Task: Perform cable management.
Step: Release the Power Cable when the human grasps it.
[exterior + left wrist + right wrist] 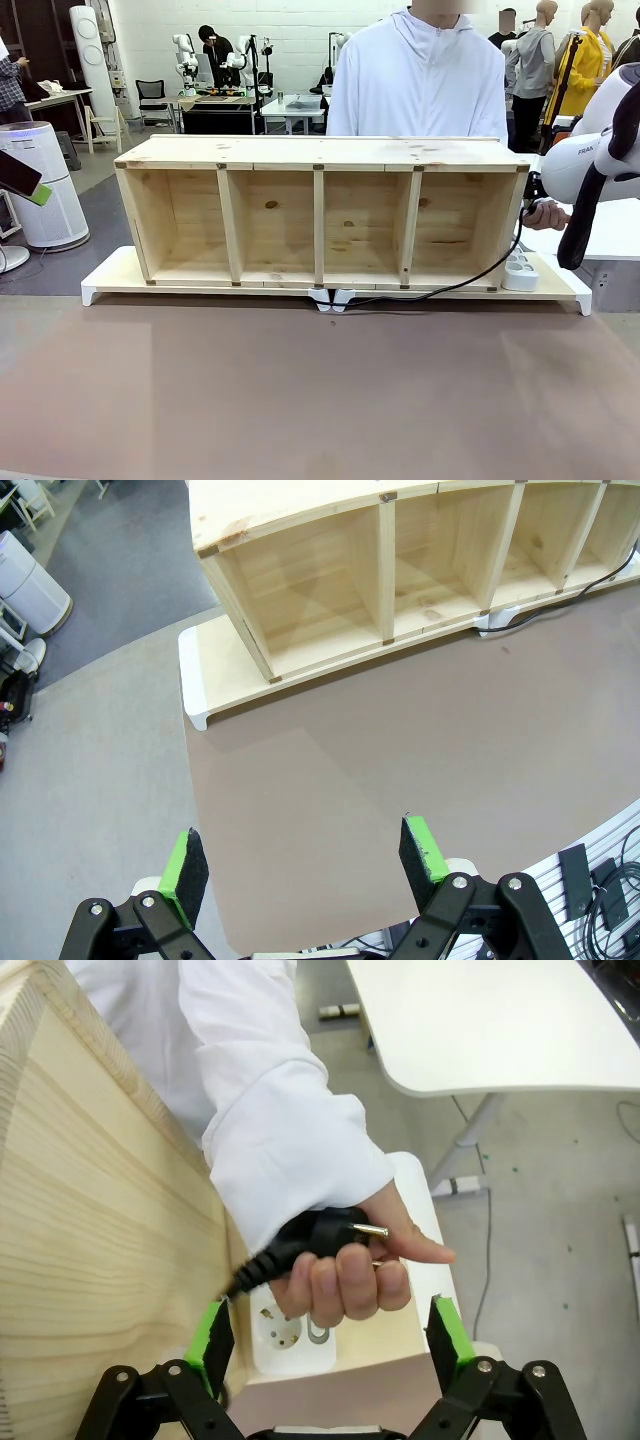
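Where the front view looks across the brown table (320, 400), we see a long wooden shelf (320, 210) lying on a pale board (110, 275), its four open compartments facing us and bare inside; the cable (440, 290) runs as a thin black line along the board's front edge from two white clips (332, 298) near the middle, rightward past a white power strip (520, 270), then climbs the shelf's right end toward the person's hand (548, 213); the white right arm (600, 150) comes in at the right edge, and we cannot tell its jaws from here; a person in a white jacket (420, 80) stands behind the shelf

In the left wrist view, the left gripper (305, 865) hangs above the bare brown tabletop with its green pads (423, 846) spread wide and nothing between them; the shelf's compartments show bare beyond, and the cable shows as a dark line at the board's far right

In the right wrist view, the right gripper (335, 1345) has its jaws spread wide, holding nothing; just beyond them the person's hand grips the cable's black plug (322, 1232), long axis roughly level, metal pins pointing to picture right, cord trailing down-left toward the shelf's end wall; the power strip's socket lies under the hand
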Controlling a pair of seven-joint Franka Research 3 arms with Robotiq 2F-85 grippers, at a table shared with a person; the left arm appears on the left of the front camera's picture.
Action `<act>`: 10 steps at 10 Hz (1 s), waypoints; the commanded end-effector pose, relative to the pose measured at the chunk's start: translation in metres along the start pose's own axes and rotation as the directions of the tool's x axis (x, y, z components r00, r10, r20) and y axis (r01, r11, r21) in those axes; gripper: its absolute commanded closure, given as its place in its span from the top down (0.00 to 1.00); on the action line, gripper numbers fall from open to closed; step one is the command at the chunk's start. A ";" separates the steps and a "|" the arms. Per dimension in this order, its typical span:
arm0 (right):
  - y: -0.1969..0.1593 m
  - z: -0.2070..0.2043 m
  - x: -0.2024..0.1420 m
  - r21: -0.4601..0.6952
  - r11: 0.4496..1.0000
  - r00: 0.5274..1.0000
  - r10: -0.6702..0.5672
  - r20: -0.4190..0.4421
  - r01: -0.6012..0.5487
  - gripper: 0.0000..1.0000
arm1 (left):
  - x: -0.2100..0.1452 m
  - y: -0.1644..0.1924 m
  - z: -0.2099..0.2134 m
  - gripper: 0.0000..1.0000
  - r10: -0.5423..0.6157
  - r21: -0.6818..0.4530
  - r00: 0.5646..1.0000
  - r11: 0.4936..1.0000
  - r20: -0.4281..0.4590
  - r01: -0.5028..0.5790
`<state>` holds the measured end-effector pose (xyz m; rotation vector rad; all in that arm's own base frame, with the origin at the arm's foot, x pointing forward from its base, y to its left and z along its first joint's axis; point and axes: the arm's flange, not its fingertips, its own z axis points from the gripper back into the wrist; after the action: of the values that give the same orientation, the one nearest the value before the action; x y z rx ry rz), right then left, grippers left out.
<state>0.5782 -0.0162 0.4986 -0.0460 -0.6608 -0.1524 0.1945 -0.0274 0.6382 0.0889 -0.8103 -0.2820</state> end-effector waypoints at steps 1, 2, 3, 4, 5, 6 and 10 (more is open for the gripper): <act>0.001 0.000 -0.001 -0.001 1.000 1.000 0.002 -0.008 -0.002 1.00 | 0.002 0.000 -0.001 1.00 0.000 0.004 1.000 1.000 0.010 0.000; 0.001 0.000 -0.001 -0.001 1.000 1.000 0.002 -0.008 -0.002 1.00 | 0.002 0.000 -0.001 1.00 0.000 0.004 1.000 1.000 0.010 0.000; 0.001 0.000 -0.001 -0.001 1.000 1.000 0.002 -0.008 -0.002 1.00 | 0.002 0.000 -0.001 1.00 0.000 0.004 1.000 1.000 0.010 0.000; 0.001 0.000 -0.001 -0.001 1.000 1.000 0.002 -0.008 -0.002 1.00 | 0.002 0.000 -0.001 1.00 0.000 0.004 1.000 1.000 0.010 0.000; 0.001 0.000 -0.001 -0.001 1.000 1.000 0.002 -0.008 -0.002 1.00 | 0.002 0.000 -0.001 1.00 0.000 0.004 1.000 1.000 0.010 0.000; 0.001 0.000 -0.001 -0.001 1.000 1.000 0.002 -0.008 -0.002 1.00 | 0.002 0.000 -0.001 1.00 0.000 0.004 1.000 1.000 0.010 0.000; 0.001 0.000 -0.001 -0.001 1.000 1.000 0.002 -0.008 -0.002 1.00 | 0.002 0.000 -0.001 1.00 0.000 0.004 1.000 1.000 0.010 0.000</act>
<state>0.5782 -0.0162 0.4986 -0.0460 -0.6607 -0.1523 0.1945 -0.0274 0.6382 0.0889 -0.8103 -0.2820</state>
